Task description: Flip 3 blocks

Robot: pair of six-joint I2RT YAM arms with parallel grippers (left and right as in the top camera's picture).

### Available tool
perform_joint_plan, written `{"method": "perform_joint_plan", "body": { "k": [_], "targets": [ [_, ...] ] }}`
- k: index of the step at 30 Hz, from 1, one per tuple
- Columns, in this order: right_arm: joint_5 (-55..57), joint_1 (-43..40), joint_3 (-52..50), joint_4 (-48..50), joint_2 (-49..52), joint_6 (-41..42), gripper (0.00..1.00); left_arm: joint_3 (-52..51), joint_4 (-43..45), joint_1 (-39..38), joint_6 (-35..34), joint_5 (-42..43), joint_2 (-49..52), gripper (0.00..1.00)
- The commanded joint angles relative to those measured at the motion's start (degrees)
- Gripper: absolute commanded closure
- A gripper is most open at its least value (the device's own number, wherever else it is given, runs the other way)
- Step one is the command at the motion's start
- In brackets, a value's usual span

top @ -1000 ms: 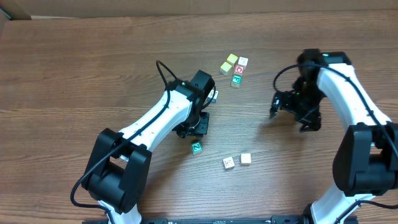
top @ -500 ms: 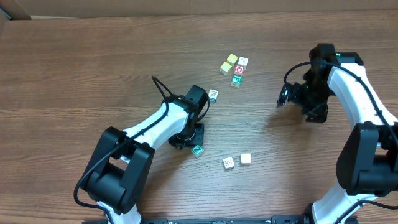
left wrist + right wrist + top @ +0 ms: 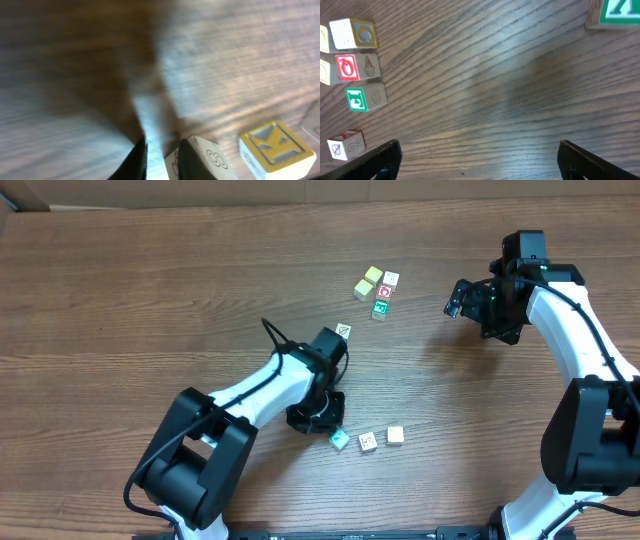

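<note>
Comparing with one second ago, the left gripper has moved nearer to the robot's side of the table. The green cube went along with it. This cube now lies just beside the gripper, on its right, and it is much closer than before to the two blocks there. The right gripper has moved away toward the far side, and its fingers stay spread fully wide, holding nothing. In the left wrist view the left fingers stand close together with only a thin gap. That picture is blurred, so I cannot tell if they pinch something.

The blocks are small wooden cubes. To the right of the left gripper, past the green cube, lies a white block with small dark marks on top. Near it is a plain tan block, and these two do not touch. Ahead of the left gripper, beyond its wrist, the slash block sits alone, its pale top crossed by a line. Well apart to the left of the right gripper is a tight group: a red O block, a green E block and a white-topped block, together with two yellow-topped cubes
</note>
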Motion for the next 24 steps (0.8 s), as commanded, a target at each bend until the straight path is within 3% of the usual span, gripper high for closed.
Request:
{"method": "perform_joint_plan", "body": {
  "k": [1, 3, 6, 10, 15, 24],
  "targets": [
    [0.6, -0.1, 1.0, 0.5, -0.9, -0.4, 0.0, -0.9, 0.0, -2.6, -2.3, 2.2, 0.7, 0.83],
    [0.6, -0.1, 1.0, 0.5, -0.9, -0.4, 0.0, -0.9, 0.0, -3.5, -2.3, 1.9, 0.7, 0.85],
    [0.5, -0.1, 1.0, 0.5, -0.9, -0.4, 0.0, -0.9, -0.8, -3.9, -2.9, 0.3, 0.7, 0.96],
    [0.6, -0.1, 1.0, 0.5, -0.9, -0.4, 0.0, -0.9, -5.1, -3.7, -5.0, -5.2, 0.7, 0.96],
    [0.5, -0.1, 1.0, 0.5, -0.9, -0.4, 0.0, -0.9, -9.3, -4.0, -4.9, -5.0, 0.7, 0.96],
    [0.6, -0.1, 1.0, 0.5, -0.9, -0.4, 0.0, -0.9, -3.4, -4.0, -2.6, 0.3, 0.7, 0.96]
  ]
}}
